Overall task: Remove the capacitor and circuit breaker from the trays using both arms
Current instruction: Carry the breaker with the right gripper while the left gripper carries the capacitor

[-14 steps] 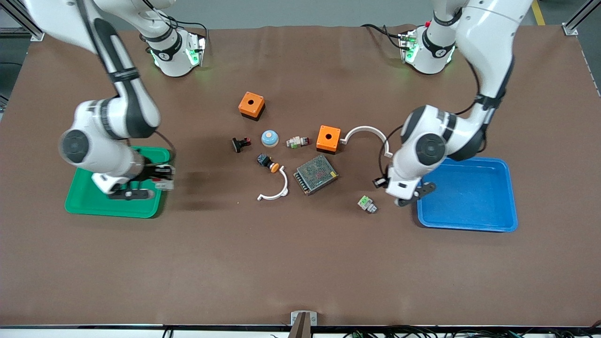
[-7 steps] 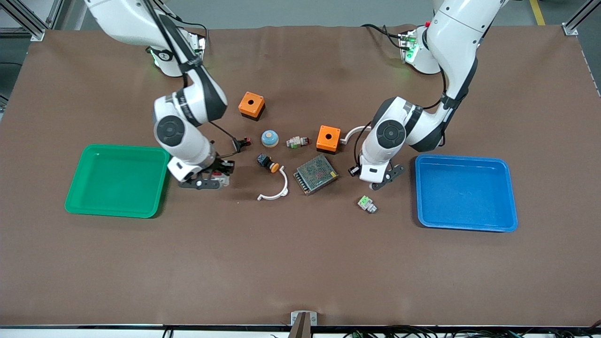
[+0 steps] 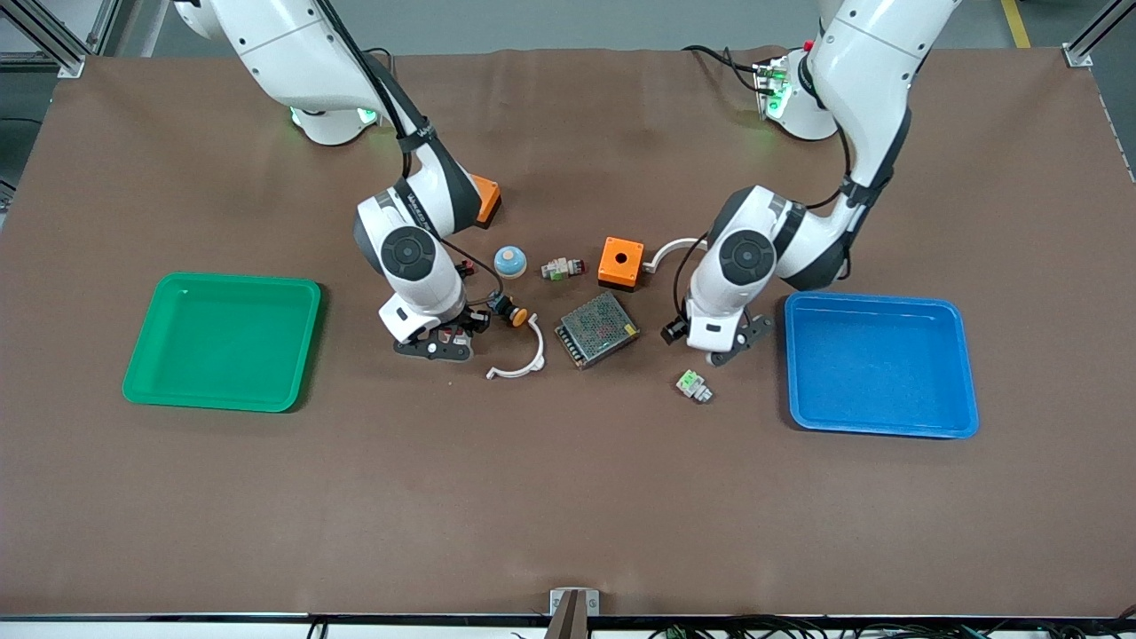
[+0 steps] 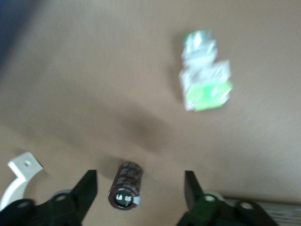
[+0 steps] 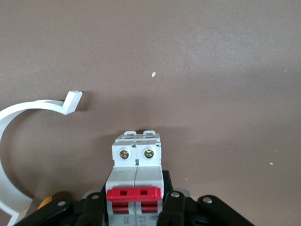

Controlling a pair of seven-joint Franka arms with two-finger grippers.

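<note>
The breaker (image 5: 136, 176), a white-grey block with red switch levers, sits clamped between my right gripper's (image 5: 135, 202) fingers. In the front view this gripper (image 3: 437, 342) is low over the table beside the white arc, with the breaker (image 3: 454, 335) partly showing. The capacitor (image 4: 126, 186), a tiny dark cylinder, lies on the brown mat between the wide-open fingers of my left gripper (image 4: 139, 190), touching neither. In the front view the left gripper (image 3: 729, 344) hangs between the mesh box and the blue tray; the capacitor is hidden there.
A green tray (image 3: 222, 346) lies toward the right arm's end, a blue tray (image 3: 879, 368) toward the left arm's. Between them: mesh power supply (image 3: 597, 330), two orange boxes (image 3: 620, 260), white arcs (image 3: 524, 359), orange-capped button (image 3: 508, 308), blue dome (image 3: 510, 261), green-white connector (image 3: 693, 385) (image 4: 204, 84).
My right gripper has carried the breaker from over the green tray to beside the white arc. My left gripper has moved from the blue tray's edge toward the mesh box.
</note>
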